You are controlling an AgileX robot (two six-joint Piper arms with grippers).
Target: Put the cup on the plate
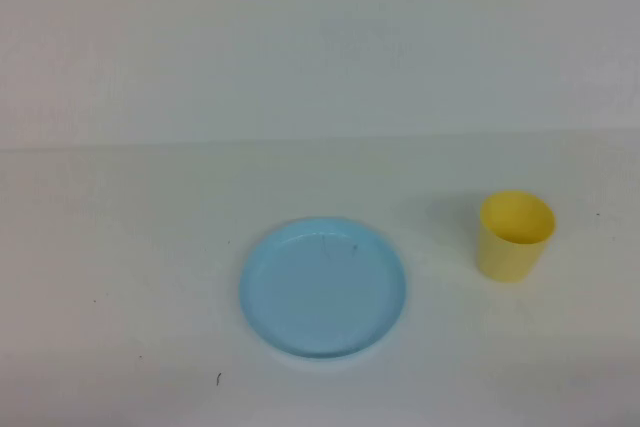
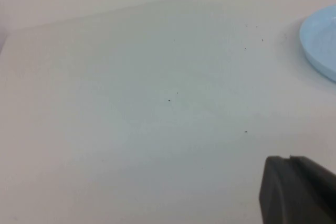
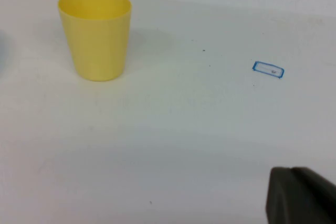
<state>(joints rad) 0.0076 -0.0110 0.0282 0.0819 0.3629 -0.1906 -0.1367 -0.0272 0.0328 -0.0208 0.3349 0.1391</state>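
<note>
Cup (image 1: 515, 237) stands upright on the table (image 1: 120, 247), mouth up and empty as far as I can see, on my right side and well apart from the plate (image 1: 322, 287), nothing touching it. The right wrist view shows the same cup (image 3: 95, 35) with bare tabletop all round it, so I judge it free for a side approach across the tapered wall or a grab from above. The plate sits flat near the middle of the table, nothing on it but a few dark specks, and its edge (image 2: 320, 43) just clips into the left wrist view. A small blue-outlined rectangle mark (image 3: 268, 70) lies on the table to the right of the cup in the right wrist view; I can't tell what it's for. Neither arm appears in the high view, so both look parked back on my side. Only a dark corner of the right gripper (image 3: 299, 195) shows in its own camera, low and well short of the cup, and it's closed. Same for the left gripper (image 2: 296, 190), just a dark corner over bare table near the plate's side. I judge the task not started: cup is closer to the right arm, so that one should take it.
</note>
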